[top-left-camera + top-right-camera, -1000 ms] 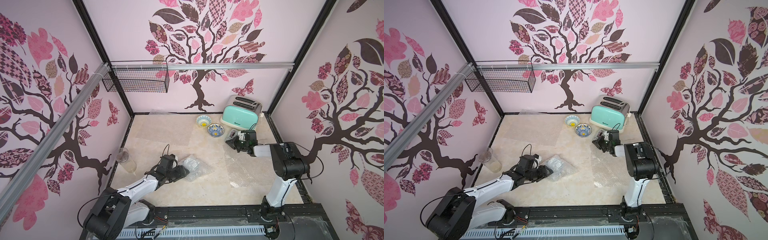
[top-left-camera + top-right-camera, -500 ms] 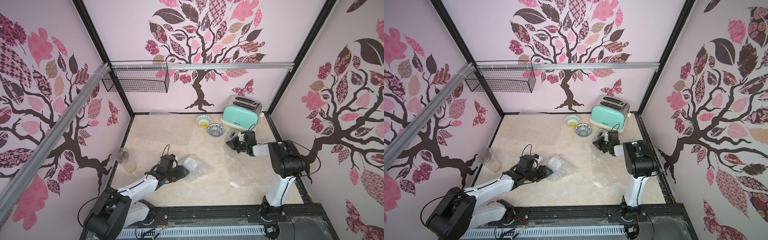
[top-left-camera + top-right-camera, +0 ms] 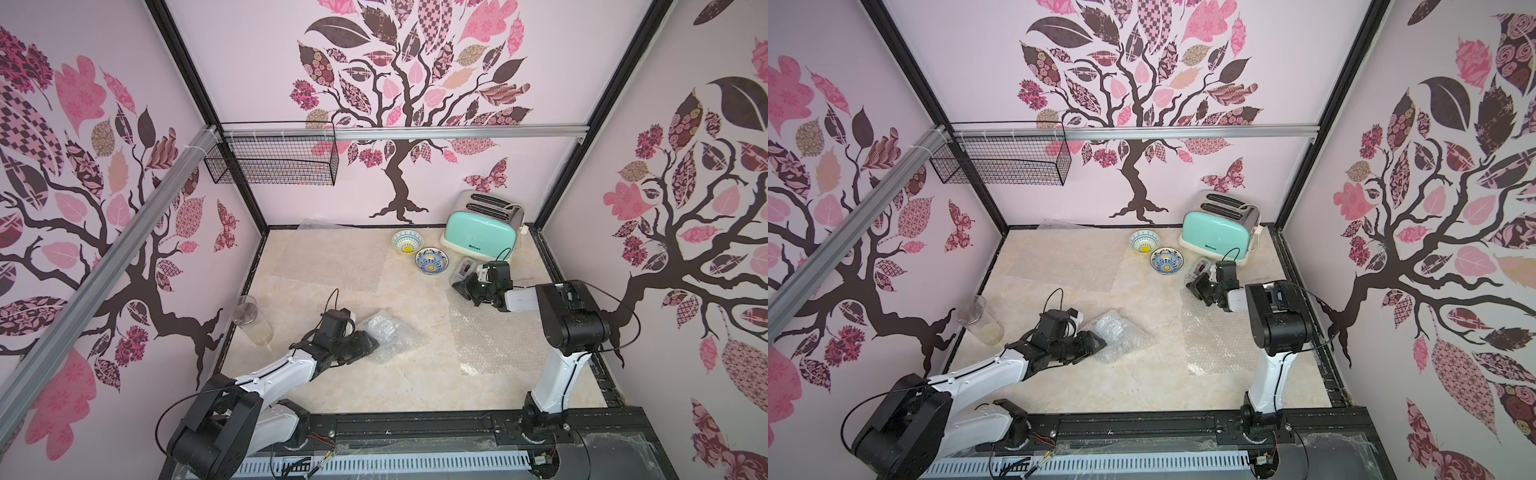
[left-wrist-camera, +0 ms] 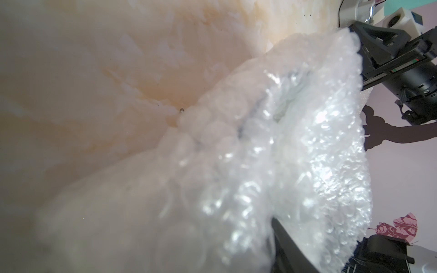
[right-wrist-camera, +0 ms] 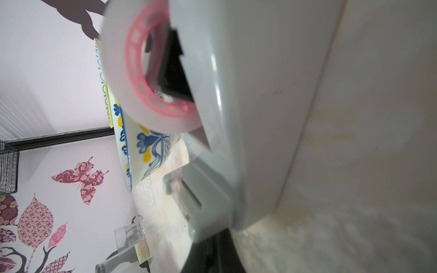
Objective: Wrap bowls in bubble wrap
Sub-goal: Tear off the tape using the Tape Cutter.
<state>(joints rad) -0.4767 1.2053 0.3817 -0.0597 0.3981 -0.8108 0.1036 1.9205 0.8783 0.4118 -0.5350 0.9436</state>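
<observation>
In both top views the left gripper (image 3: pixel 372 343) (image 3: pixel 1097 345) sits at lower centre of the frame. Its jaws stand part-spread, clamped on a crumpled bubble-wrap bundle (image 3: pixel 384 330) (image 3: pixel 1111 328) on the marble-look floor. In the left wrist view the bundle (image 4: pixel 295 153) is a shiny, milky lump of small bubbles pressed between dark fingers (image 4: pixel 290 250) (what it encloses cannot be made out).

Two unwrapped bowls stand just beside each other at upper centre-right. A pale-rimmed bowl (image 3: pixel 407 241) is nearer the back wall and a darker blue bowl (image 3: pixel 432 261) is in front of it; both have yellow centres.

A flat bubble-wrap sheet (image 3: pixel 490 336) lies at right of centre. The right gripper (image 3: pixel 458 286) (image 3: pixel 1192 286) is pinched fully closed at the sheet's upper corner, just beside a grey tape dispenser (image 3: pixel 465 268) (image 5: pixel 236 118). I cannot tell whether it grips anything. A mint toaster (image 3: pixel 482 232) stands behind it.
</observation>
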